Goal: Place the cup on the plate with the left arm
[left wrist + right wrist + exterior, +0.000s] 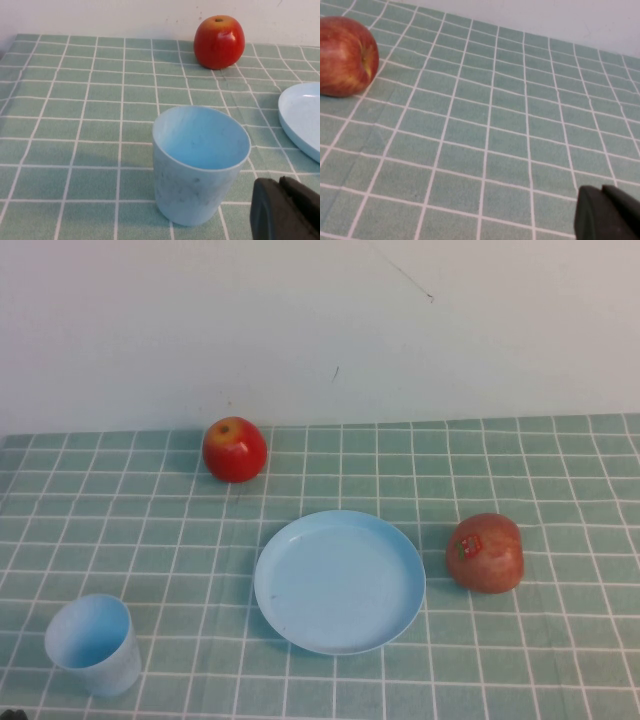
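cup (pixel 93 644): light blue, upright, empty, near my left | plate (pixel 339 581): light blue, flat, empty, well apart

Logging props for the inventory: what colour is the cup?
Light blue, like the plate. The cup shows best in the left wrist view.

The left claw (pixel 286 210) hangs above the bench's (pixel 560 670) near left corner, its fingers closed. The cup (pixel 199 162) stands upright on the bench just ahead of it, apart from it. Beyond the cup, further from the claw, rests an apple (pixel 219 41) (near the back wall). The plate (pixel 304 120) lies to the claw's right, and past it sits a second apple (pixel 485 553), close to the right claw (pixel 610 214).
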{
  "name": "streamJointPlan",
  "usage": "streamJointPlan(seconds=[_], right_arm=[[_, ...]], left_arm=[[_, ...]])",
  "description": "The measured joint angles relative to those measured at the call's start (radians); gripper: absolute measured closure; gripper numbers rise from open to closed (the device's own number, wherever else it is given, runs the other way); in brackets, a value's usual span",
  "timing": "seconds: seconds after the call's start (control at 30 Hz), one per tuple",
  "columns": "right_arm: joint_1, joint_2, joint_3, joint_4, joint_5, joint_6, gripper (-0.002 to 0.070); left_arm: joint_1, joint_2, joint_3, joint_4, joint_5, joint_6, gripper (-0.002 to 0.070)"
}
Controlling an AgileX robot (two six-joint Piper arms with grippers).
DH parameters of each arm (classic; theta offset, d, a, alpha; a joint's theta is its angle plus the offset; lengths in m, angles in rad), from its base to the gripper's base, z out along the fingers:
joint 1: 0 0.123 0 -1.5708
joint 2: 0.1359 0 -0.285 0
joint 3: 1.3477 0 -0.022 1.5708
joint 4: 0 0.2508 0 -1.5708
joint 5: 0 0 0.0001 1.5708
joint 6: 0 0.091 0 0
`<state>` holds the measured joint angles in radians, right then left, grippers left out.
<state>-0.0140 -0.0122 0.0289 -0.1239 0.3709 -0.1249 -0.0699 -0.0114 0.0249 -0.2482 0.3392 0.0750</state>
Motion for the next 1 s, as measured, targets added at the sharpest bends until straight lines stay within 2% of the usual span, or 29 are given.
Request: streamJointPlan(seconds=[0.17, 0.43, 0.57, 0.7, 0.8, 1.0], right_arm=[[0.0, 0.0, 0.0, 0.0, 0.0, 0.0, 0.0678], [0.0, 0.0, 0.0, 0.0, 0.0, 0.0, 0.0678], [0.0, 0.0, 0.0, 0.0, 0.0, 0.0, 0.0678], [0.0, 0.0, 0.0, 0.0, 0.0, 0.0, 0.0678], [0.0, 0.0, 0.0, 0.0, 0.0, 0.0, 0.0678], [0.0, 0.0, 0.0, 0.0, 0.0, 0.0, 0.0678]], left_arm=[[0.0, 0.0, 0.002, -0.066, -0.083, -0.01, 0.0677], [0.0, 0.0, 0.005, -0.548, -0.398, -0.059, 0.0677], [0.0, 0.0, 0.005, -0.652, -0.453, -0.061, 0.0677], [0.0, 0.0, 0.005, -0.678, -0.533, -0.061, 0.0677], [0.0, 0.0, -0.028, -0.641, -0.592, -0.062, 0.0677], [0.0, -0.002, -0.229, -0.386, -0.629, -0.062, 0.0677]])
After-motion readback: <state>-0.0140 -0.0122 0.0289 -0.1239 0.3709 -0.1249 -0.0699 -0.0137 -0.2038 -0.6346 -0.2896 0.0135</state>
